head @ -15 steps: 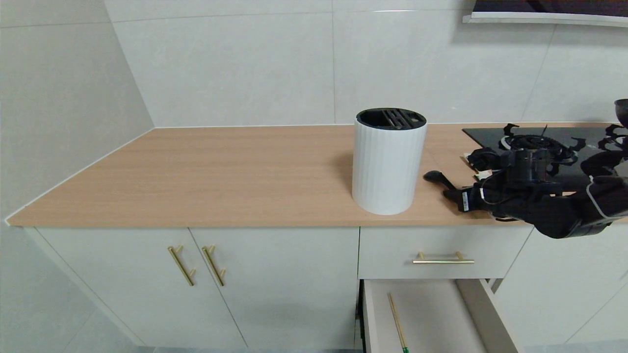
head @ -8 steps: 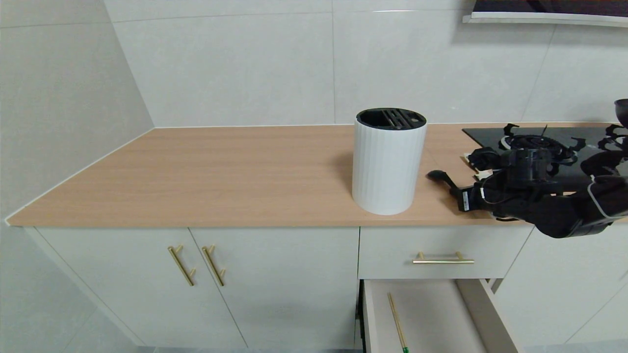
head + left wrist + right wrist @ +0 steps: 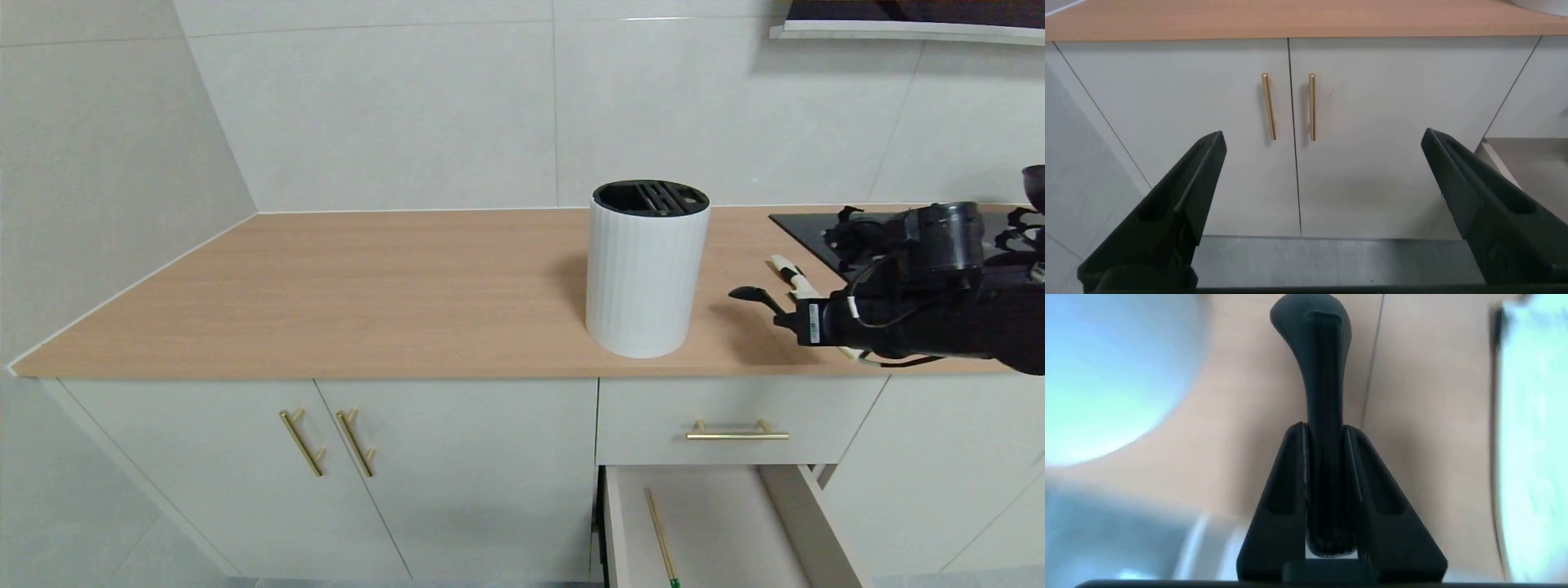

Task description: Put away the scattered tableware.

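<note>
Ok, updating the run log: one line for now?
right gripper shut on black-handled utensil | over counter, right of white holder | left gripper open, low facing cabinet doors

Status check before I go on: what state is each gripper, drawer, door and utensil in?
Right gripper: shut on the black-handled utensil.
Left gripper: open, empty.
Lower drawer: open, chopsticks lying inside.
Upper drawer: shut.
Cabinet doors: shut.
White holder: upright on the counter.
</note>
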Robot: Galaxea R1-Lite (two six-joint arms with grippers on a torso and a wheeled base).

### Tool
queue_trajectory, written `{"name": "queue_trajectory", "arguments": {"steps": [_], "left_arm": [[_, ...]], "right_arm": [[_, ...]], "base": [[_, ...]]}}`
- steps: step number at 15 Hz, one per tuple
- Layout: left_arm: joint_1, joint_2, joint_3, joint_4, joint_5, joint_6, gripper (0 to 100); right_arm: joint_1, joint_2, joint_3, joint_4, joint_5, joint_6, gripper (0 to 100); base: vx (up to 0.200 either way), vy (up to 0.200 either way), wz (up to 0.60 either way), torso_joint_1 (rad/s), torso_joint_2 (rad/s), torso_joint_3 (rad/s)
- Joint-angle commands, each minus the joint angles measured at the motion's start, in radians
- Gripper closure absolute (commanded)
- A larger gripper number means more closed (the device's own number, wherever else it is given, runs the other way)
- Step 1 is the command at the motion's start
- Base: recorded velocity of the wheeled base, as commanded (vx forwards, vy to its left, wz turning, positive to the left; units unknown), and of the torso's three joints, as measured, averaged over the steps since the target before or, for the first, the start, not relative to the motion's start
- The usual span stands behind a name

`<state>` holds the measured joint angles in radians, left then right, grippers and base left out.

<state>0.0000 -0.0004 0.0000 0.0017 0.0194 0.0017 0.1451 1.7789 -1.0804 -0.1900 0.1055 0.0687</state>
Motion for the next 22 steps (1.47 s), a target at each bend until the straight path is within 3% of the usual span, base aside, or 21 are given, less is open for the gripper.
{"name": "queue_trajectory", "arguments": {"steps": [1,2,4,7,22], "left_arm": [[0.0,0.0,0.0,0.0,0.001,0.0,0],[0.0,0.0,0.0,0.0,0.001,0.0,0],[0.0,0.0,0.0,0.0,0.001,0.0,0],[0.0,0.0,0.0,0.0,0.001,0.0,0],[0.0,0.0,0.0,0.0,0.001,0.0,0]], "right_arm": [[0.039,-0.233,0.051,0.149,0.0,0.051,100],[0.073,-0.326,0.068,0.257,0.0,0.082,100],[0.08,-0.378,0.086,0.345,0.003,0.097,100],[0.083,-0.357,0.182,0.305,0.003,0.091,100],[0.083,-0.317,0.231,0.276,0.005,0.023,100]], "base": [[0.0,0.0,0.0,0.0,0.0,0.0],[0.0,0.0,0.0,0.0,0.0,0.0],[0.0,0.0,0.0,0.0,0.0,0.0],[0.0,0.0,0.0,0.0,0.0,0.0],[0.0,0.0,0.0,-0.024,0.06,0.032]]}}
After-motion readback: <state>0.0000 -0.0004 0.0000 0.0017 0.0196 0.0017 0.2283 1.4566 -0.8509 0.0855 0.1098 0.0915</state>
